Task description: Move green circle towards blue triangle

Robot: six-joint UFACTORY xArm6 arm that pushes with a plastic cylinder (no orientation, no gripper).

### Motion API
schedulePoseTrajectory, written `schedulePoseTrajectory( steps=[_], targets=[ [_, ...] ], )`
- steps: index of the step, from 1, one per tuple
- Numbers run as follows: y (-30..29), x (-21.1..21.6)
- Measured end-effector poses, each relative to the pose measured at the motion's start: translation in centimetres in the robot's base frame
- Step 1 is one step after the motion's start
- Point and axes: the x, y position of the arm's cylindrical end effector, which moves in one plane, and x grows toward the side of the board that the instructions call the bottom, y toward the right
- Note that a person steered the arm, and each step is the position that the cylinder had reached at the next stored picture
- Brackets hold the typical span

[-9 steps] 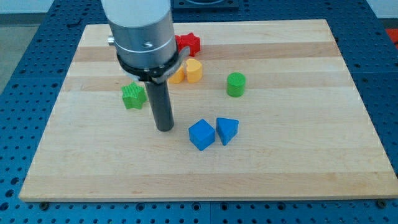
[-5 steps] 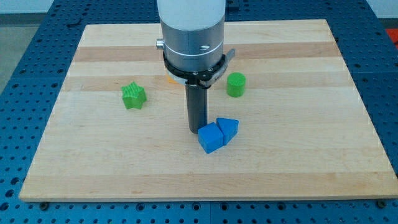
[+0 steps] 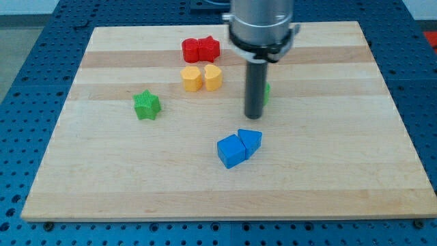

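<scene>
The green circle [image 3: 266, 93] sits right of the board's middle, almost wholly hidden behind my rod; only a green sliver shows at the rod's right edge. My tip [image 3: 253, 116] rests on the board just in front of it, at its lower left. The blue triangle [image 3: 250, 141] lies below the tip, toward the view's bottom, touching a blue cube [image 3: 231, 151] on its left. There is a gap of bare board between the tip and the blue triangle.
A green star [image 3: 146, 105] lies at the left. Two yellow blocks [image 3: 201, 78] sit side by side above the middle, with two red blocks [image 3: 200, 49] behind them. The wooden board [image 3: 82, 171] ends in a blue perforated table on all sides.
The arm swung from the left to the right and toward the view's top. On the way the tip nudged the blue cube to the right, against the blue triangle. The green circle stayed put.
</scene>
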Motion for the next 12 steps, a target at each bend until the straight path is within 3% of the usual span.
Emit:
schedulePoseTrajectory(
  steps=[2,4,6,12],
  targets=[
    [3.7,-6.3],
    [1.8,-9.0],
    [-2.1,-5.7],
    [-2.8,-3.4]
  ],
)
